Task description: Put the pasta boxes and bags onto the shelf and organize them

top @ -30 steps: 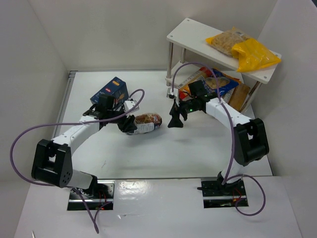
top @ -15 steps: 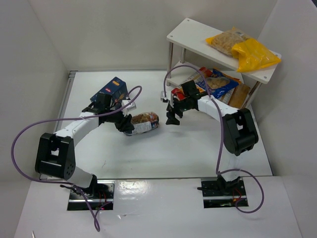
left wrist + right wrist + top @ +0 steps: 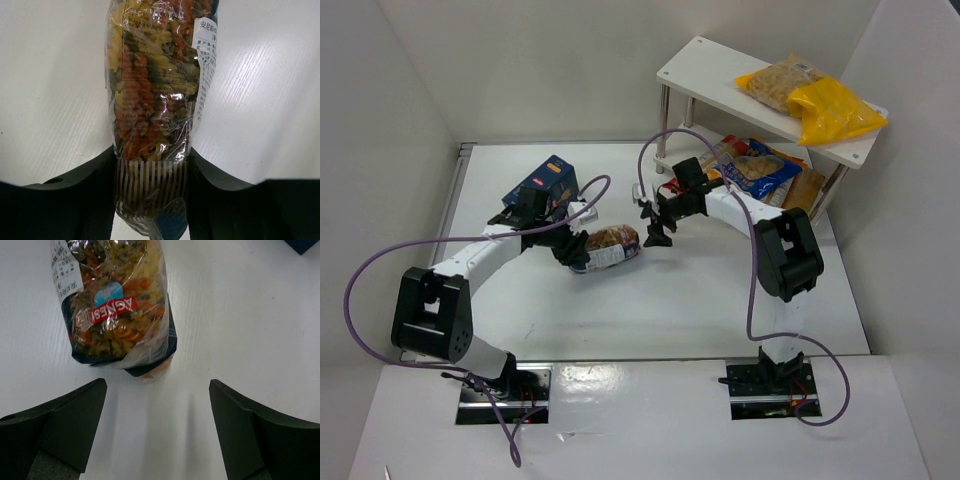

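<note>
Gripping the clear bag (image 3: pixel 150 90) of tan, orange and green spiral pasta with the left gripper (image 3: pixel 150 167), with both fingers (image 3: pixel 75 200) pressed on the striped end of the packet from 2 sides. Stretched out straight from that gripper over the white table (image 3: pixel 650 300), near its middle. Cannot tell for sure whether resting on the surface or lifted a little.

Facing the same bag from the opposite end with the right gripper (image 3: pixel 157 390). Spread wide there, with nothing between the 2 fingers (image 3: pixel 70 415) except bare table. Near the packet's dark blue bottom edge but not touching it, just under the red label with the blue oval.

Seen beside the left arm, toward the far left of the table: 1 dark blue pasta box (image 3: pixel 545 183) with a red oval logo, tilted, off the shelf (image 3: pixel 705 75).

At the far right corner, the white shelf with 2 levels on thin metal legs. Carrying 2 yellow bags (image 3: pixel 820 105) on the top board, touching each other. Holding blue-orange bags (image 3: pixel 760 170) on the lower board, partly hidden under the top one, so no sure count.
</note>
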